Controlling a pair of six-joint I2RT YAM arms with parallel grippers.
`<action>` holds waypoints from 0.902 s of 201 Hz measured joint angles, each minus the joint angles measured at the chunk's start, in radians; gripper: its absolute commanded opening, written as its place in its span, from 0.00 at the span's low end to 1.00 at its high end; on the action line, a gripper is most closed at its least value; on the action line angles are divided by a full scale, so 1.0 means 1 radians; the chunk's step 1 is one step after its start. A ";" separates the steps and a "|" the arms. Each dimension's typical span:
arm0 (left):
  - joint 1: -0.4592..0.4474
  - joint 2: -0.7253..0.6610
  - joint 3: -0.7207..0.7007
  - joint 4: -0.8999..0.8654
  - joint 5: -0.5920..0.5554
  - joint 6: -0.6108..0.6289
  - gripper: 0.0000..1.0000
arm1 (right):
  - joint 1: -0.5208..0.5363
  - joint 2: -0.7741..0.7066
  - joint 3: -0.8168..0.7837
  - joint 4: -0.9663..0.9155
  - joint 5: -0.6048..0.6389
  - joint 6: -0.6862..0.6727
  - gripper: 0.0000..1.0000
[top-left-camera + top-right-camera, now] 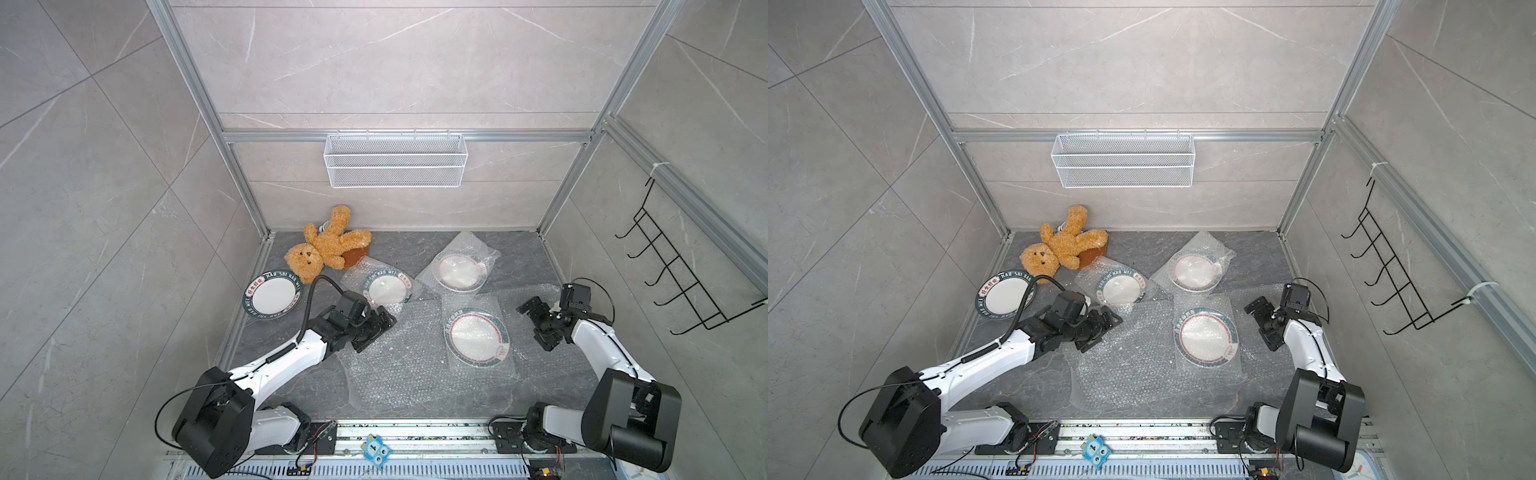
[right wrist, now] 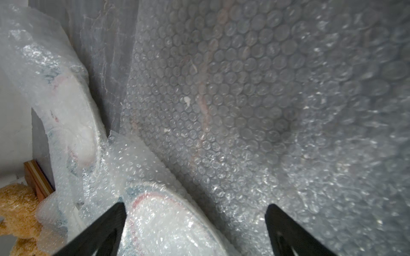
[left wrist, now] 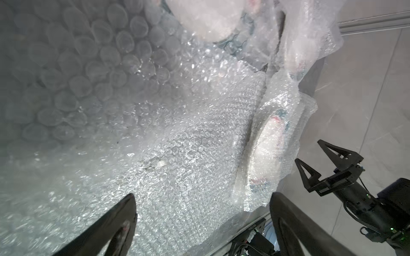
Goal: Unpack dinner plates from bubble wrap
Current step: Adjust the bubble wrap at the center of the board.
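Bubble wrap (image 1: 395, 374) may be snagged, and the wrapped plate (image 1: 476, 338) at three o'clock of the spread left gripper (image 1: 384, 321) dragged; right gripper (image 1: 531, 327) likewise spread.

Dark grey marbled tabletop (image 1: 399, 245), walls on 3 sides. Back-left corner: teddy bear (image 1: 322, 249) lying face up, partly over a brown slab (image 1: 355, 257). Just beside the bear's head, at the left edge: bare plate (image 1: 272, 297), flat, no wrap. 3 more plates lie flat, each inside bubble wrap (image 1: 467, 245): mid plate (image 1: 386, 289) near the bear, far plate (image 1: 459, 270) toward the back, near plate (image 1: 476, 338) right of centre. Loose sheet (image 1: 395, 374) of wrap spread flat centre-front, touching the near plate's pouch.
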 measured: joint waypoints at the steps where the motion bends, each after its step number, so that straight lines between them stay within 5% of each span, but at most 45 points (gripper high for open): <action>1: 0.000 0.002 -0.001 0.000 0.000 0.000 0.95 | -0.001 0.000 0.000 0.000 0.000 0.000 1.00; 107: 0.007 -0.065 -0.153 -0.105 -0.102 -0.049 0.97 | -0.055 0.080 -0.020 0.057 -0.024 0.035 1.00; 181: 0.169 -0.182 -0.237 -0.161 -0.131 -0.107 0.97 | -0.078 0.037 -0.119 0.036 -0.024 0.085 1.00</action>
